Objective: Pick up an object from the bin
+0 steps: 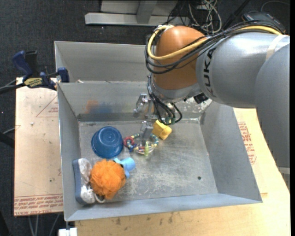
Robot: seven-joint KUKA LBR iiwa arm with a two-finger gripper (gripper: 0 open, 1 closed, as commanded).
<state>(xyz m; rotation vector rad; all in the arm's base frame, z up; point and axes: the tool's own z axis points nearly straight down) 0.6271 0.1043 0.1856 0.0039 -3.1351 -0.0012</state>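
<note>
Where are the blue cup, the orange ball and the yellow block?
Blue cup (107, 142), camera view, its middle.
Orange ball (107, 179), camera view, its fuzzy middle.
Yellow block (162, 129), camera view, its top face.

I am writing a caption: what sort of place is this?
Probably a robotics lab: a KUKA arm hangs over a metal bin of small things, with loose cables behind.

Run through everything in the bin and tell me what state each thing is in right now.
Gripper: low over the multicoloured toy.
Multicoloured toy: lying loose, mid-bin.
Yellow block: tilted, beside the gripper.
Blue cup: standing on end, free.
Orange fluffy ball: resting free, front left.
Light blue piece: partly tucked under the ball.
Grey bundle: lying at the far left.
</note>
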